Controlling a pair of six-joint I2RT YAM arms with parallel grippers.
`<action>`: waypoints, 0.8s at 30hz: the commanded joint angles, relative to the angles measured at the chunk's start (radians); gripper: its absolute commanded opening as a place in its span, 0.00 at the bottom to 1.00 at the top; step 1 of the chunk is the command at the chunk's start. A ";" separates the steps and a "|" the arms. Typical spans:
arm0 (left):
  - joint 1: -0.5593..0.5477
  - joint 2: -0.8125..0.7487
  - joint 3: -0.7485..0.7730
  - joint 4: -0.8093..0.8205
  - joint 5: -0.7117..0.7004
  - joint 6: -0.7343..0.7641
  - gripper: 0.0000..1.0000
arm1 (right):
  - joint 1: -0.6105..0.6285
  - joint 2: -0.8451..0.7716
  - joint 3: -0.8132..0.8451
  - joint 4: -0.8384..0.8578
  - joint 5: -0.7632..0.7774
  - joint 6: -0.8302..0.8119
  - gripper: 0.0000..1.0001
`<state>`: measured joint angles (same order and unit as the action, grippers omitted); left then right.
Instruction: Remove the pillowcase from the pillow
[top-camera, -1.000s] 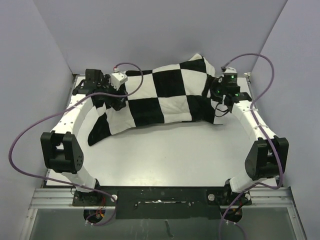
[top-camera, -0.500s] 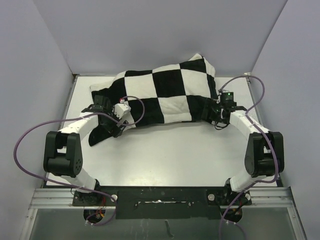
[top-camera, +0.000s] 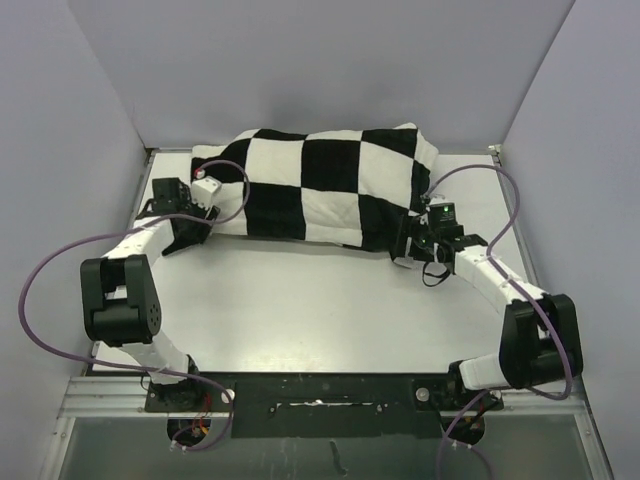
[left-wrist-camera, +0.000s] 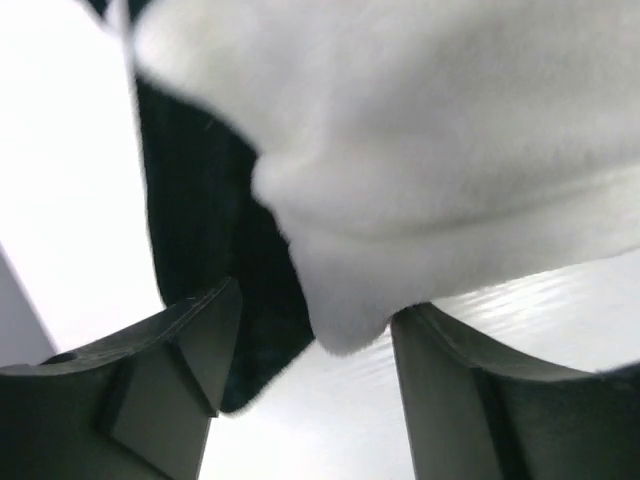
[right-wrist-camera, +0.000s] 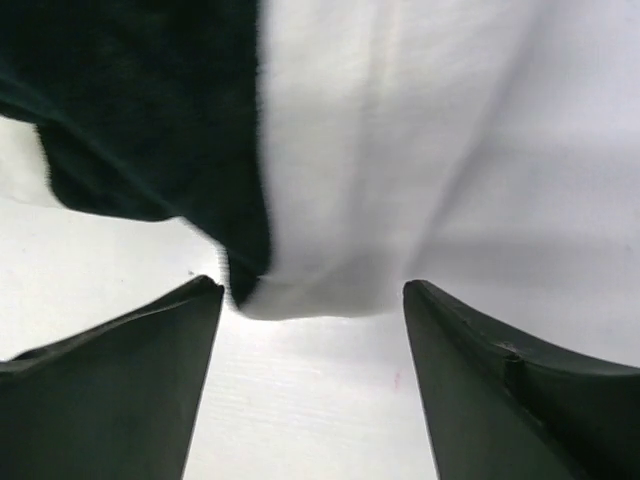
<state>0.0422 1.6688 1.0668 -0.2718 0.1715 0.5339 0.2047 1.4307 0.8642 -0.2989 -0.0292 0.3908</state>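
Observation:
The black-and-white checkered pillowcase (top-camera: 320, 185) lies puffed and flat across the back of the table. The pillow is hidden inside it. My left gripper (top-camera: 196, 222) is at the case's left end. In the left wrist view it (left-wrist-camera: 318, 302) is open, with a white fabric corner (left-wrist-camera: 345, 320) hanging between its fingers and a black patch (left-wrist-camera: 205, 250) to the left. My right gripper (top-camera: 405, 248) is at the case's front right corner. In the right wrist view it (right-wrist-camera: 312, 290) is open, with the case's edge (right-wrist-camera: 320, 295) just ahead of its fingers.
The white table (top-camera: 320, 310) stretches in front of the case. Grey walls close in the left, back and right sides. Purple cables (top-camera: 60, 270) loop from both arms. The arm bases stand at the near edge.
The covered pillow has shifted slightly from a slanted pose to lie straighter at the back. The left gripper moved down and left, the right gripper forward along the right end.

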 joint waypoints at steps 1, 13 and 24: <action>0.070 0.000 0.073 -0.017 0.062 0.013 0.70 | -0.065 -0.122 -0.031 0.010 0.009 0.033 0.83; 0.203 0.007 0.120 -0.216 0.271 0.128 0.98 | -0.061 -0.059 0.007 0.001 -0.149 -0.040 0.99; 0.198 0.213 0.225 -0.096 0.242 0.026 0.98 | 0.015 0.143 0.108 0.011 -0.019 -0.055 0.87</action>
<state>0.2565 1.8156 1.2236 -0.4332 0.3820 0.6159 0.2199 1.5524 0.8795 -0.3084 -0.1219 0.3611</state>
